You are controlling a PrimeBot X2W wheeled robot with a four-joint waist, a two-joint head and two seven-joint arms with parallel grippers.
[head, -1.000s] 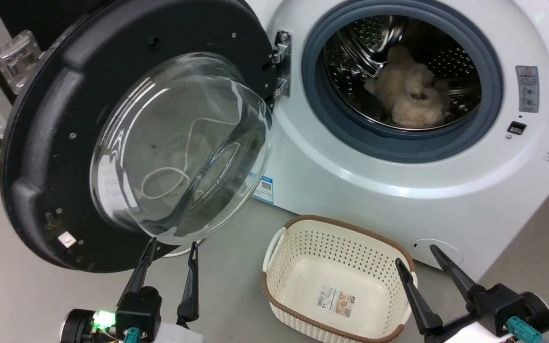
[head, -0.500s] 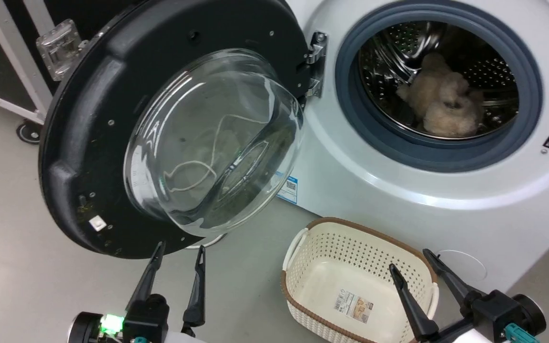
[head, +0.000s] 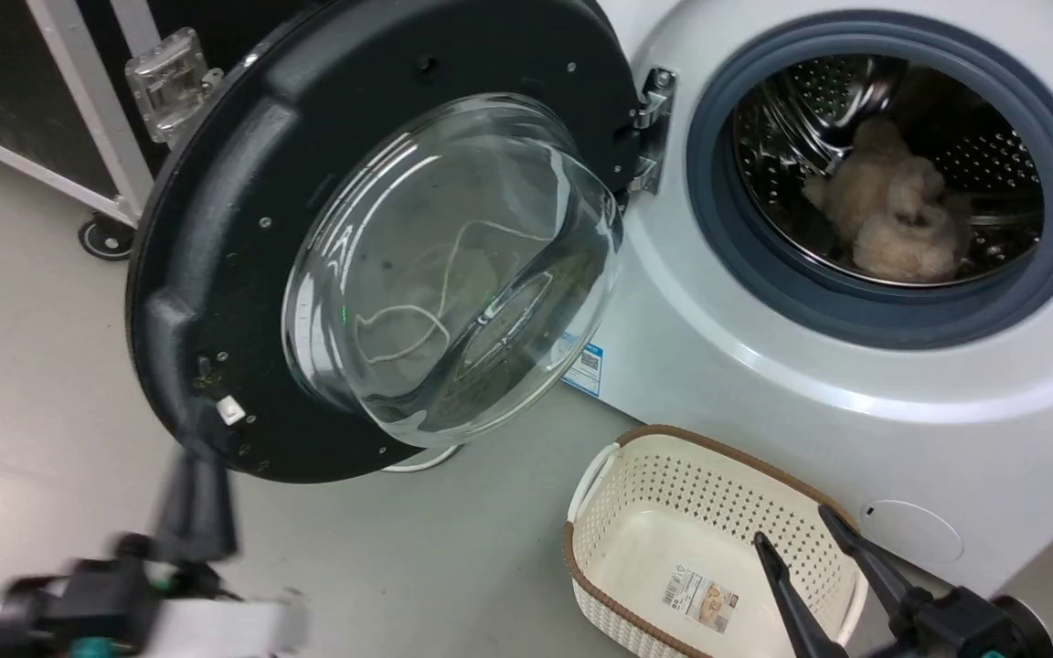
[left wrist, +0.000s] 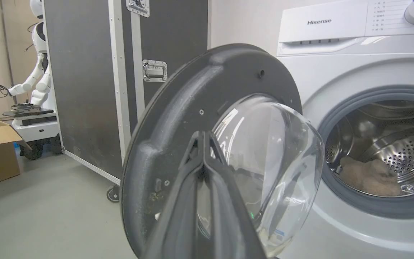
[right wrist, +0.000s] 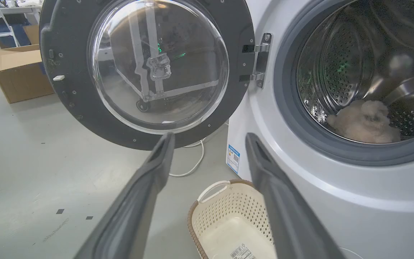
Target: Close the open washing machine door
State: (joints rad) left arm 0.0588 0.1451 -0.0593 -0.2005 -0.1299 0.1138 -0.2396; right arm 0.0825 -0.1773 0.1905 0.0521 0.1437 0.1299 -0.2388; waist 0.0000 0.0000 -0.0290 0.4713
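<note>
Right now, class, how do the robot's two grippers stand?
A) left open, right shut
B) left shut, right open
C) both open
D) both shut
B: in the left wrist view the fingers of the left gripper meet at their tips in front of the washing machine door, while in the right wrist view the fingers of the right gripper stand wide apart.

In the head view, the washing machine door (head: 216, 274) is swung open across the upper left of the frame and hinged at its right edge to the washer (head: 764, 393), which is set across the right half. A fluffy item (head: 901, 219) is lodged in the drum (head: 810, 100) at upper right. A basket (head: 673, 498) is placed on the floor (head: 33, 366) at lower centre, before the washer. The left claw (head: 197, 475) is found at lower left, by the door's lower rim. The right claw (head: 792, 525) is found at lower right, over the basket. A wheeled case (head: 60, 100) is stood behind the door.
</note>
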